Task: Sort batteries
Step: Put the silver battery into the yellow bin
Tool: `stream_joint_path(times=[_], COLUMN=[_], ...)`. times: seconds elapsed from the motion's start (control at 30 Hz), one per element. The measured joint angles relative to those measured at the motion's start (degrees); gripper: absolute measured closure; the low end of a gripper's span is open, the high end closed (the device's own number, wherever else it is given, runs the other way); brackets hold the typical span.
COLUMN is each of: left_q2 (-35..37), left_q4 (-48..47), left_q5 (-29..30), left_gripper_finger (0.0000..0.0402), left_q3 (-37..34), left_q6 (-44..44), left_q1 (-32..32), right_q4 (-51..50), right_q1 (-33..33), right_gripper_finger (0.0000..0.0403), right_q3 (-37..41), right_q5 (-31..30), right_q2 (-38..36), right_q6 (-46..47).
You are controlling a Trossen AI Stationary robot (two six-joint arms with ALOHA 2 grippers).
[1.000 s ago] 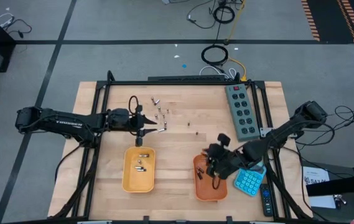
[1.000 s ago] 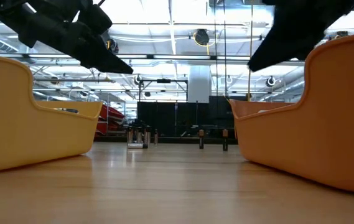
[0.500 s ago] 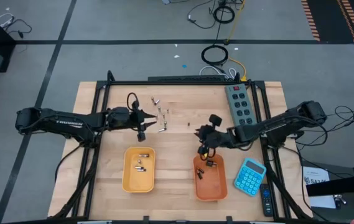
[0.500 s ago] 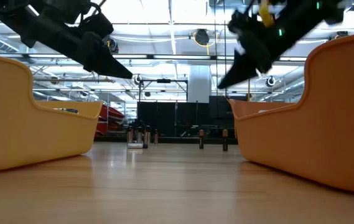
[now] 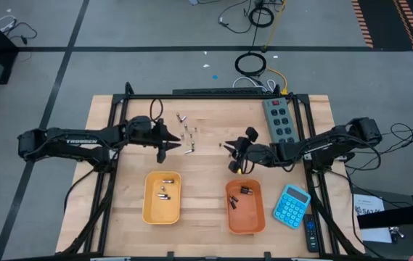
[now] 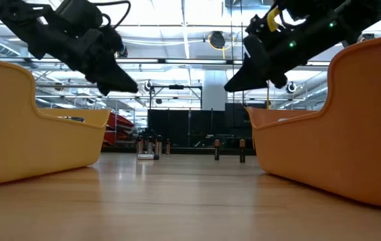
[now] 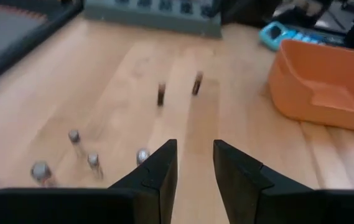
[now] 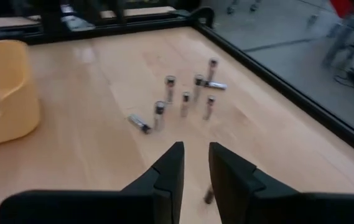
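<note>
Several silvery batteries stand or lie in a cluster near the table's far middle. Two small dark batteries stand to their right. My left gripper hovers open just left of the silvery cluster, and nothing is between its fingers. My right gripper hovers open beside the dark batteries, facing the silvery cluster; one dark battery shows close to its fingers. The yellow tray holds silvery batteries and the orange tray holds dark ones.
A grey power strip lies along the table's far right. A blue calculator and a remote lie right of the orange tray. A black frame rims the table. Bare wood lies between the two trays and in front of the batteries.
My right gripper has swung from above the orange tray, near the calculator, toward the table's far edge and left, and now hovers by the dark batteries. My left gripper has drawn slightly toward the far edge. No battery on the table has moved.
</note>
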State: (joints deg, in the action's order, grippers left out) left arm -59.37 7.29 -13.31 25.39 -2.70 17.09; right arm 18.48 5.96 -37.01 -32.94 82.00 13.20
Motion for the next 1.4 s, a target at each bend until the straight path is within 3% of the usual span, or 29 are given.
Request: stream_joint_path(times=[0.23, 0.47, 0.63, 0.77, 0.9, 1.03, 1.13, 1.23, 1.4], left_q2=[0.00, 0.07, 0.07, 0.07, 0.05, 0.09, 0.02, 0.02, 0.02], left_q4=[-1.59, 0.54, 5.05, 5.73, 6.56, 12.86, 15.21, 15.75, 16.39], left_q5=[11.69, 12.81, 12.15, 9.07, -2.58, -7.23, -6.31, -1.02, 3.07], left_gripper_finger=[0.0290, 0.0290, 0.0290, 0.0290, 0.0290, 0.0290, 0.0290, 0.0290, 0.0290], left_q3=[0.00, 1.02, 1.20, 1.25, 1.25, 1.29, 1.31, 1.31, 1.31], left_q6=[1.81, 3.99, 3.82, 10.02, 17.08, 19.58, 15.97, 8.99, 6.77], left_q1=[0.14, 0.14, 0.14, 0.21, 0.13, -0.34, -0.40, -0.32, -0.34], right_q4=[0.25, -2.50, -4.71, -6.59, -8.00, -8.03, -7.99, -8.00, -7.15], right_q1=[0.77, 2.03, 2.37, 2.40, 2.05, 0.74, -0.95, -2.48, -3.37], right_gripper_finger=[0.0344, 0.0381, 0.0391, 0.0388, 0.0379, 0.0362, 0.0345, 0.0328, 0.0312], right_q3=[0.00, -0.07, -0.07, -0.07, -0.07, -0.07, -0.07, -0.07, -0.07], right_q5=[-1.72, -1.52, -1.07, 0.23, 0.30, 2.44, 3.14, 3.22, 3.42], right_q2=[-0.15, -1.86, -4.58, -6.82, -7.67, -7.80, -7.93, -8.11, -8.38], right_q6=[1.59, 2.52, 1.18, -1.40, -3.17, -4.15, -4.17, -4.07, -4.29])
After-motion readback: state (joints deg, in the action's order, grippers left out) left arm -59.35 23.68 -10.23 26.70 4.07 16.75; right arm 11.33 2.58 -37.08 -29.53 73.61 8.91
